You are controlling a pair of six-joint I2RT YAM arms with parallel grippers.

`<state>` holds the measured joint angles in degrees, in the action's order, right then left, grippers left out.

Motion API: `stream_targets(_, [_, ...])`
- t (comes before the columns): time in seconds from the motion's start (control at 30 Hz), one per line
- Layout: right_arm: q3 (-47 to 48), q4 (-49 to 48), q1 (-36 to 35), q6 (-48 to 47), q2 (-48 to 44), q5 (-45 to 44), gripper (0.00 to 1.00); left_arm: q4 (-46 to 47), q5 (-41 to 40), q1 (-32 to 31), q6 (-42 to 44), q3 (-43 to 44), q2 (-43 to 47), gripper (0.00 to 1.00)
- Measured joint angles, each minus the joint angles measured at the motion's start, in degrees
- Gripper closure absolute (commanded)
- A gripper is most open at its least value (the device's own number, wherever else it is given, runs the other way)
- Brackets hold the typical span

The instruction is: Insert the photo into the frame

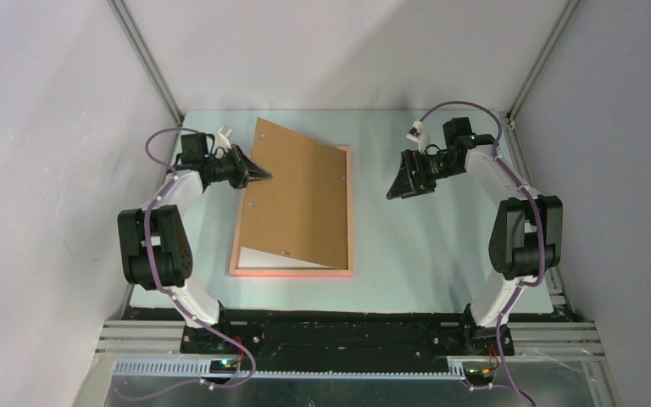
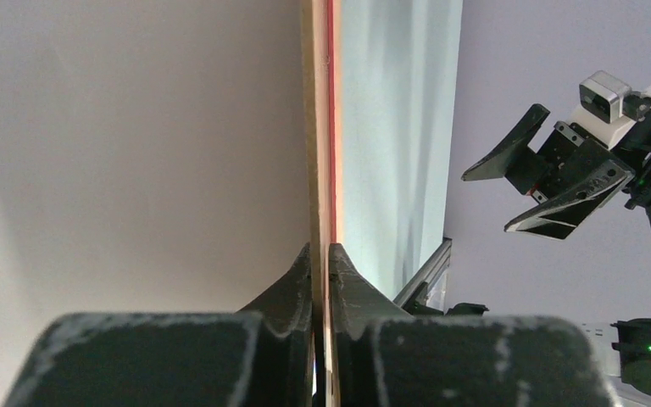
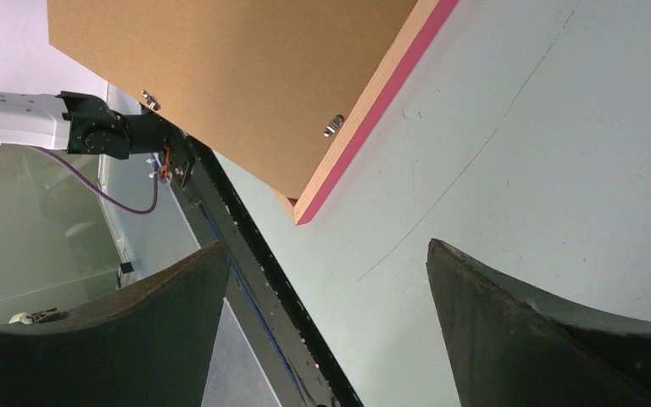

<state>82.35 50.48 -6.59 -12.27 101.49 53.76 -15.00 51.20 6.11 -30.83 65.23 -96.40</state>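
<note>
Left claw [image 1: 264,175] is pressed together on the raised left edge of the brown backing board [image 1: 301,195], pinching the thin sheet between its two dark fingertips; from its own wrist view [image 2: 320,254] the board's edge runs straight into the narrow gap between them. That board stands tilted: its right edge rests along the right side of the frame [image 1: 292,272], while its left edge is lifted clear off it. The frame itself lies flat on the table [image 1: 424,246], a little left of the middle, with its salmon-pink border showing along the near side and up the right side. Its long sides run from the near edge toward the far edge of the table. Beneath the lifted board, at the near left corner of the frame, a pale wedge shows: the photo [image 1: 275,254], lying inside the frame with its white back up, so no printed side is visible from where I stand. Small metal clips [image 3: 332,125] sit on the board's brown face near its edges. Right claw [image 1: 397,176] hangs above the bare table to the right of the frame, well apart from it, with its fingers spread wide and nothing between them [image 3: 326,246]; it points toward the frame's right side.
</note>
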Motion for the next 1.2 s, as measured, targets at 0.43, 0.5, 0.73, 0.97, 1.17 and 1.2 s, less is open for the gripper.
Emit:
stream_targets(0.43, [0.0, 0.2, 0.0, -0.24, 0.0, -0.39, 0.1, -4.96, -3.45, -0.26, 4.0, 1.55, -2.14, 0.37])
stream_targets(0.5, [0.0, 0.2, 0.0, -0.24, 0.0, -0.39, 0.1, -5.97, -4.2, -0.31, 4.59, 2.1, -2.82, 0.33])
stream_targets(0.73, [0.0, 0.22, 0.0, -0.28, 0.11, -0.42, 0.1, -9.6, -7.63, -0.74, 6.91, 3.93, -4.59, 0.21])
stream_targets(0.97, [0.0, 0.24, 0.0, -0.39, 0.22, -0.39, 0.1, -12.87, -12.87, -0.85, 8.76, 4.94, -4.87, 0.14])
stream_targets(1.17, [0.0, 0.24, 0.0, -0.42, 0.22, -0.39, 0.1, -15.52, -17.59, -0.87, 10.21, 6.16, -5.62, 0.09])
stream_targets(1.2, [0.0, 0.24, 0.0, -0.42, 0.22, -0.39, 0.1, -15.85, -18.34, -0.87, 10.45, 6.25, -5.66, 0.09])
